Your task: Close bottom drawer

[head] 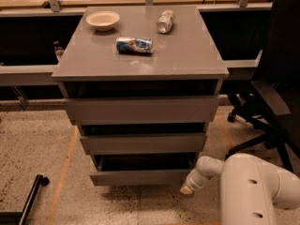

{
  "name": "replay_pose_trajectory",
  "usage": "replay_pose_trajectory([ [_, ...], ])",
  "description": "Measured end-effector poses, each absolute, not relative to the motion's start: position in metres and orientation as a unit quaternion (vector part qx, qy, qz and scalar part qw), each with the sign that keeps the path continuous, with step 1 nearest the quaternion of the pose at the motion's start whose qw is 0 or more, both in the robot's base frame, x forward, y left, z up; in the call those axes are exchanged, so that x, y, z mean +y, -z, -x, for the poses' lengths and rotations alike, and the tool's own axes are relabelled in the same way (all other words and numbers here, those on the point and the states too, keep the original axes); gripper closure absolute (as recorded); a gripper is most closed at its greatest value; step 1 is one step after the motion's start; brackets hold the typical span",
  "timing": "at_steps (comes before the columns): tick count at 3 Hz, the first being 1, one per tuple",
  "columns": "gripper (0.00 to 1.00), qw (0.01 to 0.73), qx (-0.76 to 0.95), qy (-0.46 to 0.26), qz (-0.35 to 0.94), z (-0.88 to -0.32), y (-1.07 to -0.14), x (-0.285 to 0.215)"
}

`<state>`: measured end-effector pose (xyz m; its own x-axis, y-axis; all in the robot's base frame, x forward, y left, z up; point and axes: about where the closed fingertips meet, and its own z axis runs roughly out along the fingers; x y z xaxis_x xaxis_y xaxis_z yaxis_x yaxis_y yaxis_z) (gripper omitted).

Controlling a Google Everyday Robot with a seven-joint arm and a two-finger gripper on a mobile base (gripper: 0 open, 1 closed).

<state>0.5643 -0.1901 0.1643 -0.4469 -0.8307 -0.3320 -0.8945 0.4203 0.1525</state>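
Speckled floor (42, 144) fills the lower part of the frame, with a pale orange stripe (65, 165) running on it at the left. A grey cabinet (140, 75) with three drawers stands in the middle. Behind it, along the top of the frame, is a dark desk structure with a light wooden surface.

On the worktop (187, 55) of the cabinet lie three things, well apart from each other. A pale bowl (102, 20) sits upright in the upper left corner. A blue can (134, 45), dented, lies on its side near the centre. A silver can (165, 21) lies on its side further back, to the right of the bowl.

All three drawers stand a little out from the cabinet, and each has a dark gap above its front. The top drawer (140, 109) is the widest, and the middle drawer (143, 143) is under it. The bottom drawer (140, 176) is at the lower centre of the frame, close to the floor, and it is not yet pushed in.

A white arm (255, 191) comes in from the lower right corner. Its hand (187, 188), with a tan tip, is low near the floor, just beside the right end of the bottom drawer's front. The hand is pressed together, but it is not possible to see whether it touches the drawer.

A black chair (281, 78) stands at the right edge. A black bar (29, 201) with a round end lies on the floor at the lower left.
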Motion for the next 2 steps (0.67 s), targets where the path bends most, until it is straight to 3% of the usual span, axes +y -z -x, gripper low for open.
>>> replay_pose_trajectory([
  [1,1.00,0.114,0.844,-0.151,0.501,-0.567,-0.163,-0.191],
  [2,1.00,0.185,0.839,-0.123,0.496,-0.613,-0.166,-0.184],
])
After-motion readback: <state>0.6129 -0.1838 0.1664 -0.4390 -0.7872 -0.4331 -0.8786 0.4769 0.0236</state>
